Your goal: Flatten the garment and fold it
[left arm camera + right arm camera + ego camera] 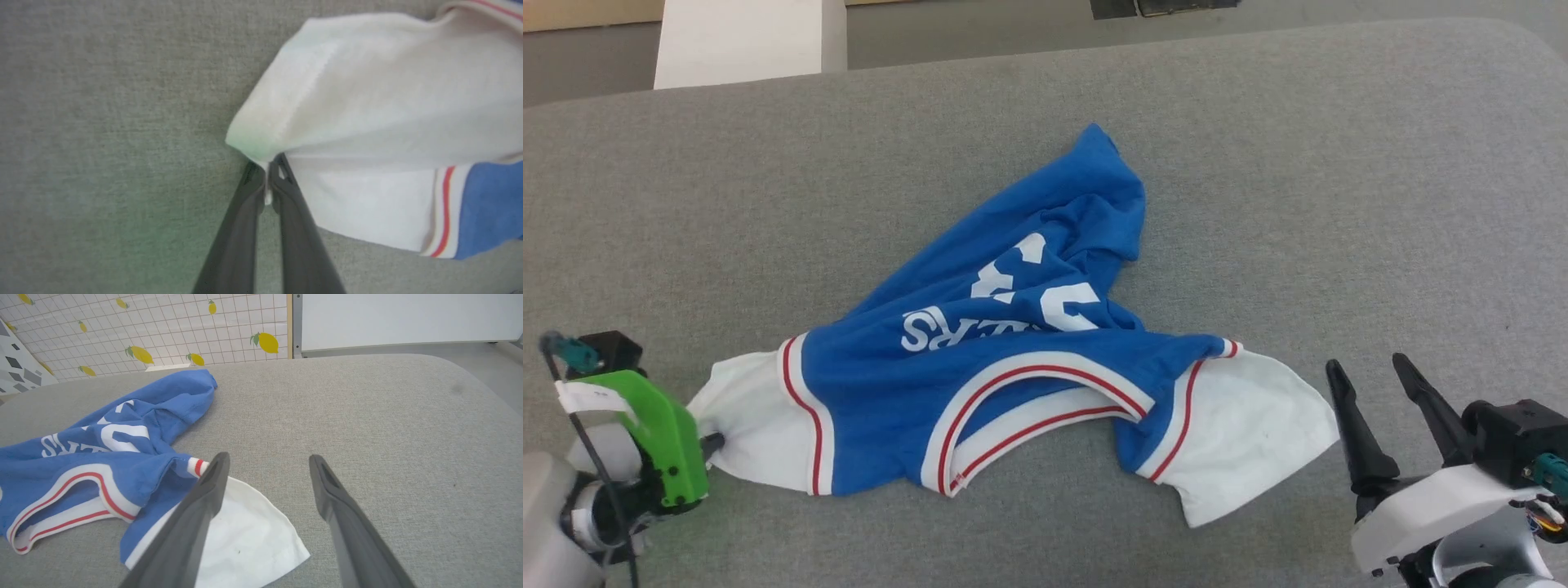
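1. Left gripper (267,171) is pinched tight on one white sleeve tip of the garment (1013,343).
2. Right gripper (1365,362) gapes wide and holds nothing, with the other sleeve just beside its fingers.
3. The body lies bunched up beyond both, so I'd say flattening has barely begun and the folding isn't started.

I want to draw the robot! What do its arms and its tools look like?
The left tool has two long dark-grey tapering fingers, a bright green plastic cover, a white paper label, a teal plug and a thin black cable. The right tool has matching black fingers on a white rounded shell, with a black block and a second teal plug.
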Available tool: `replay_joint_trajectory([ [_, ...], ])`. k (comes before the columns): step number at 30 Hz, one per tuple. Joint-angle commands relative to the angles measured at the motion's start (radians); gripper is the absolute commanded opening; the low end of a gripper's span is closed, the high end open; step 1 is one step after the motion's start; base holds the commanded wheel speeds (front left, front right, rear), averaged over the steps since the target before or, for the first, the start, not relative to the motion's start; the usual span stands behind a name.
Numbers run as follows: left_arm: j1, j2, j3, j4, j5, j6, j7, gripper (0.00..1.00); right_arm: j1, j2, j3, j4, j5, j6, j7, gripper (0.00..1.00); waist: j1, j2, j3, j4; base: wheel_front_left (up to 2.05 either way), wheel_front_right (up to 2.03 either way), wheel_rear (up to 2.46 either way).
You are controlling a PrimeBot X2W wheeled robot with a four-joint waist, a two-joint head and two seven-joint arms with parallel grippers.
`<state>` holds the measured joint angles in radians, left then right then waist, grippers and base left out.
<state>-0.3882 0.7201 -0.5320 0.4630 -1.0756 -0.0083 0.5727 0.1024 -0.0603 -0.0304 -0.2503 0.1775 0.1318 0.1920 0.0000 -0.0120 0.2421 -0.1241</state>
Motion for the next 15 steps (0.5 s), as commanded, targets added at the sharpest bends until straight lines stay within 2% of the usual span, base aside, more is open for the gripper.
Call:
replay_joint_trajectory([
  [1,0.041,-0.096,-0.051,0.022,-0.007,-0.015,0.002,0.0,-0.013,-0.003,-0.005,0.003,0.003,-0.001,-0.003,1.0,0.0,0.012,-0.006,0.005,0.0,0.0,0.0],
  [7,0.053,-0.104,-0.036,0.024,0.024,-0.017,-0.107,0.0,0.0,-0.02,-0.042,0.023,0.021,-0.001,0.044,1.0,0.0,0.012,-0.037,0.027,0.0,0.0,0.0],
  [15,0.085,-0.08,-0.006,-0.083,0.084,0.051,-0.246,0.0,0.023,-0.137,-0.08,0.108,0.115,-0.001,0.319,1.0,0.0,0.012,-0.072,0.07,0.0,0.0,0.0],
])
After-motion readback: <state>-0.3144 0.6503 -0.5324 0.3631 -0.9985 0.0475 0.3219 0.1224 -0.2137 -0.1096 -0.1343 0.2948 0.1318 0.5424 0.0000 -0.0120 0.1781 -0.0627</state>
